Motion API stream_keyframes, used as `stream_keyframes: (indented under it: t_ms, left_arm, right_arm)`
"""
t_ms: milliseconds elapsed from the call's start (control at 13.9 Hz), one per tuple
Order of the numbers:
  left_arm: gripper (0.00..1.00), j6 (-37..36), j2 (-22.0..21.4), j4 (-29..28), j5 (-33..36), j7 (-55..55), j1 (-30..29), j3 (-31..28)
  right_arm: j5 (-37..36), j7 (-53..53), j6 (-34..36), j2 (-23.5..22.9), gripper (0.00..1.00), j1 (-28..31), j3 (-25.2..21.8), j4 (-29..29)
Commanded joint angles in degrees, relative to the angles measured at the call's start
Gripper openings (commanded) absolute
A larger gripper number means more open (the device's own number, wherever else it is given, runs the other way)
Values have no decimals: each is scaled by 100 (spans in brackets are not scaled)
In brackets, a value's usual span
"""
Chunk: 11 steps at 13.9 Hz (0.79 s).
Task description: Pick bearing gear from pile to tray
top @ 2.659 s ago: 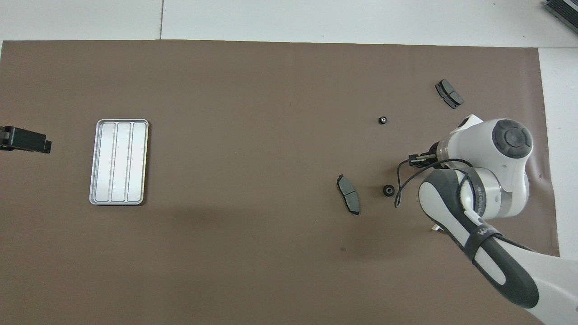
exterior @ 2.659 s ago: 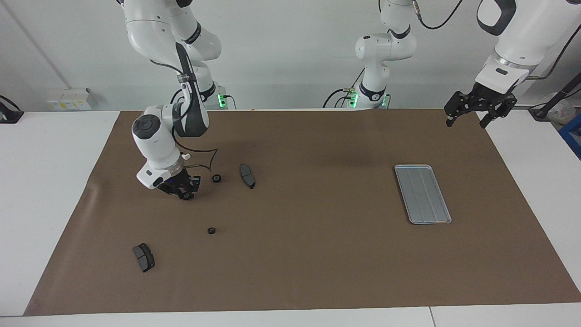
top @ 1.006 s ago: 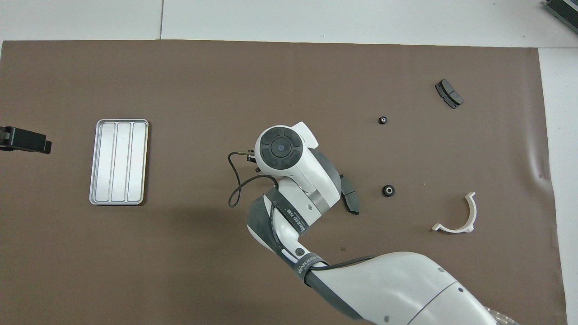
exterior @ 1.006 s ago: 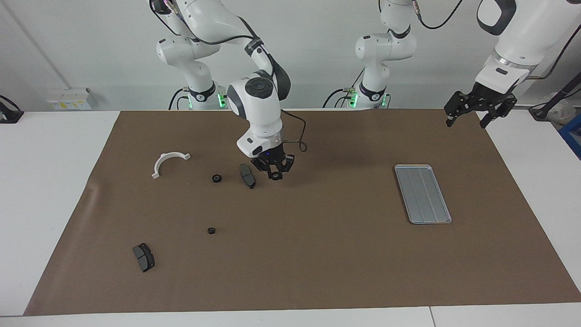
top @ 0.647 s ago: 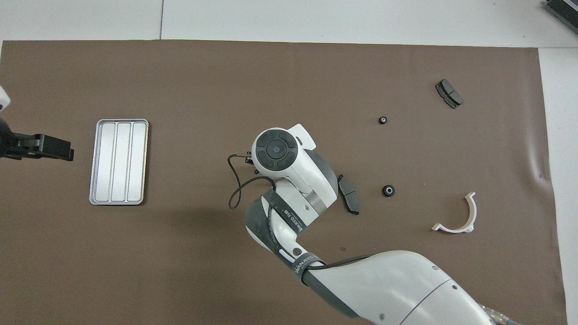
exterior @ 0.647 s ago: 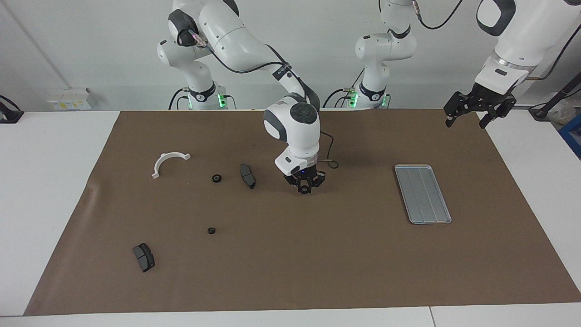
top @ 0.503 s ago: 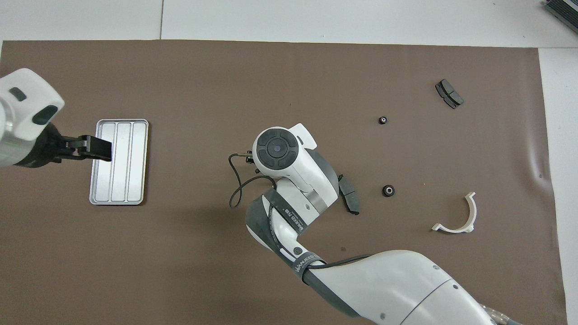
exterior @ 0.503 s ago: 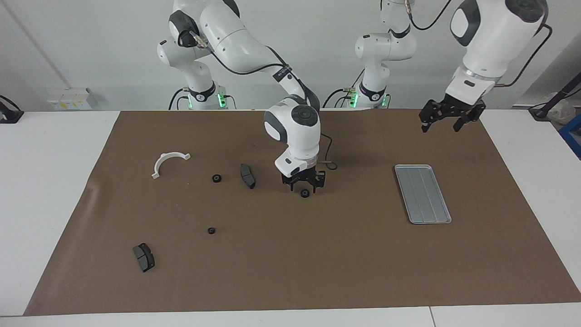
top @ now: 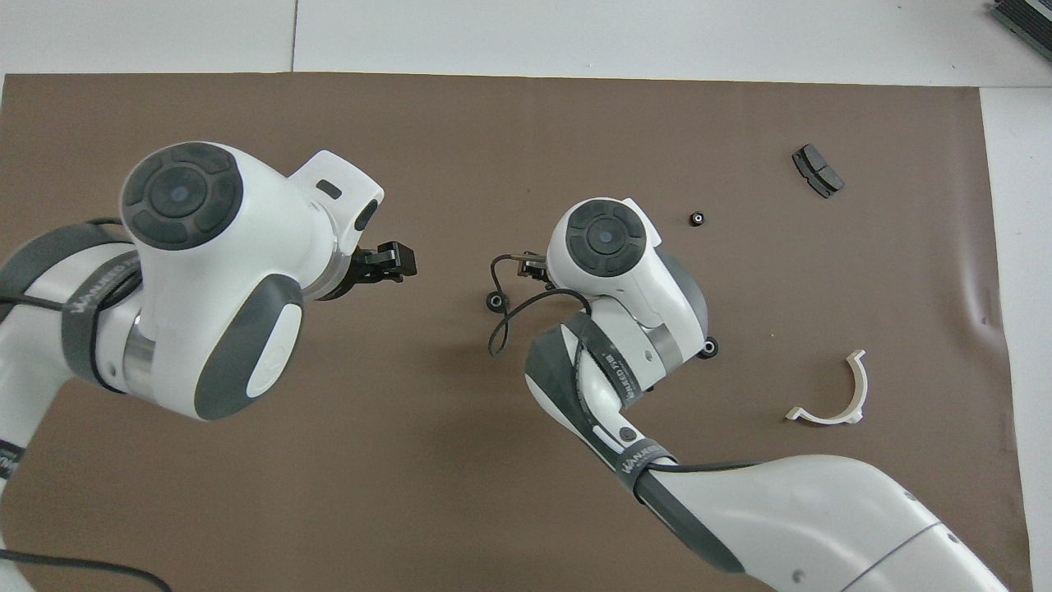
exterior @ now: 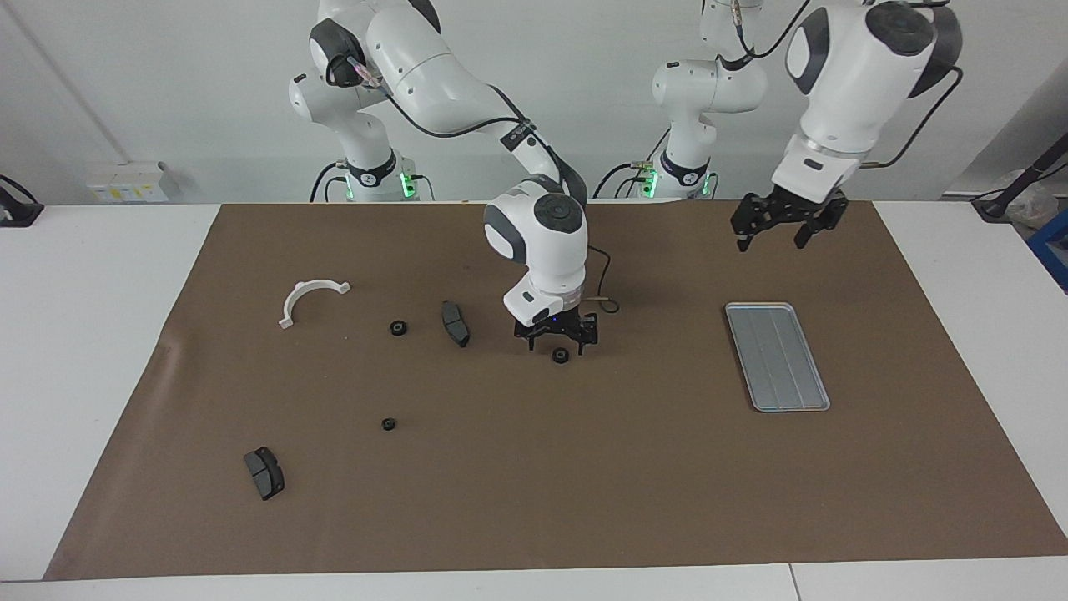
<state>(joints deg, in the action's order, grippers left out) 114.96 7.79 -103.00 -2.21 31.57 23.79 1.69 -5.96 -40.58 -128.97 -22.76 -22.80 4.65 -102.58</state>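
Right gripper (exterior: 561,342) low over mat (exterior: 534,501), fingers spread, small black ring (exterior: 561,356) lying on mat just under the tips. Left gripper (exterior: 776,234) open, up in the air over mat near tray (exterior: 824,392).

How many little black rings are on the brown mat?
3. One small black round ring lies under the right tool; one beside the dark grey curved pad; one alone, farther from the robots.

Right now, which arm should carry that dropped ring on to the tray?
Left, probably. The left gripper hangs open near the tray; the black ring lies on the mat below the open right gripper.
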Motion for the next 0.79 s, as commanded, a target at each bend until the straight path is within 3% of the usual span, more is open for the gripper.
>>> stream_keyframes:
  t_ms: [0,144,719]
  left_arm:
    - [100,272,633,394,-192,356,344,-116]
    - [100,299,1406,973,-44,927,679,-125]
    - [100,1431,1848,581,63,1167,1005,-117]
  right_arm:
    - [-11,672,-497,938,100,468,80,-1403]
    - [33,1165,-489,1237,100,766,80,-1799]
    - [156,2194,-831,1783,100,1312,89,-2925]
